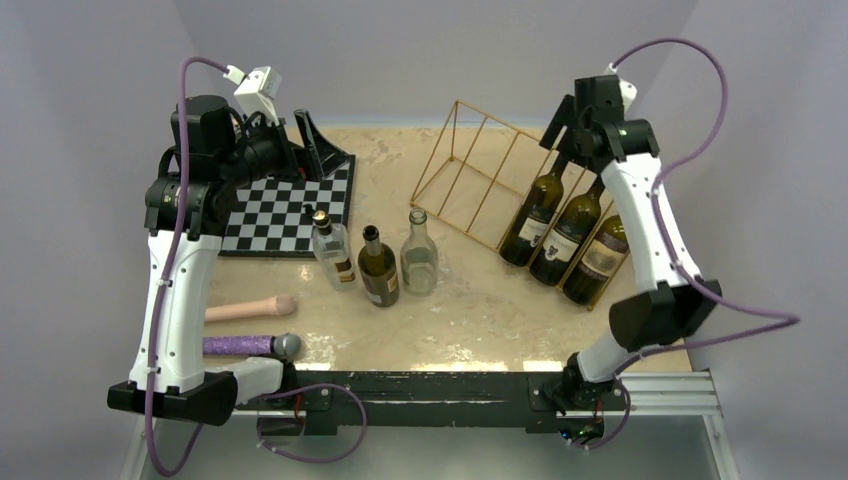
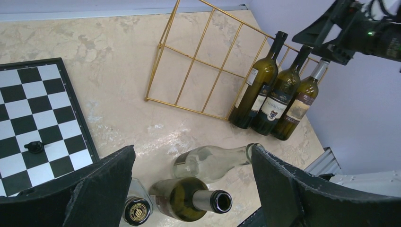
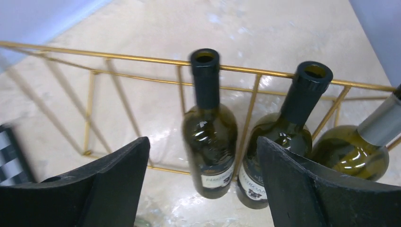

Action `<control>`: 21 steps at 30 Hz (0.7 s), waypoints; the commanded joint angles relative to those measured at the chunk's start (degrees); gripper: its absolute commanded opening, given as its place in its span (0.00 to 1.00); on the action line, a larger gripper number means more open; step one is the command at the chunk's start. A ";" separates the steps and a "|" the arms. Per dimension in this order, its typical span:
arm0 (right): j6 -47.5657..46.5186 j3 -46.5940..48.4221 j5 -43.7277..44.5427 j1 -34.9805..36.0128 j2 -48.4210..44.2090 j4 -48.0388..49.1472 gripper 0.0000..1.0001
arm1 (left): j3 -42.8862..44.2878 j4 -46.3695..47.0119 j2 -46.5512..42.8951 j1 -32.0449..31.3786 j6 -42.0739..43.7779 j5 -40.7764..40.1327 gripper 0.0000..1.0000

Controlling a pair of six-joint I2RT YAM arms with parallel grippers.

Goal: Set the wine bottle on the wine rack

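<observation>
My right gripper hangs spread wide over the wine rack, off the wine bottle leaning in its slot so bars cradle it; left gripper spread too

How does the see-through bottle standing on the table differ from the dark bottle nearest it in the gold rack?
The clear bottle is see-through; the dark bottle is deep green with a pale label. The clear bottle stands upright on the table; the dark bottle leans in the wine rack. Both are narrow-necked glass bottles.
</observation>
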 commanded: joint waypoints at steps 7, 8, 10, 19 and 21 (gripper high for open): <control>-21.59 -9.79 -50.25 2.15 -19.89 20.60 0.92 | 1.97 5.30 -0.52 -0.24 -2.59 4.66 0.96; -23.93 -9.62 -54.85 3.47 -20.28 20.00 0.92 | 1.79 5.94 -0.40 -0.24 -3.14 5.54 0.97; -29.60 -8.71 -60.85 8.89 -20.76 17.34 0.94 | 1.66 6.65 -0.16 -0.24 -3.87 6.54 0.97; -35.79 -15.32 -59.91 25.89 -22.70 24.56 0.96 | -1.38 7.02 -2.41 -0.24 -5.07 6.48 0.97; -34.94 -18.13 -57.82 27.80 -23.20 28.08 0.96 | -2.35 6.99 -3.19 -0.24 -5.21 5.99 0.97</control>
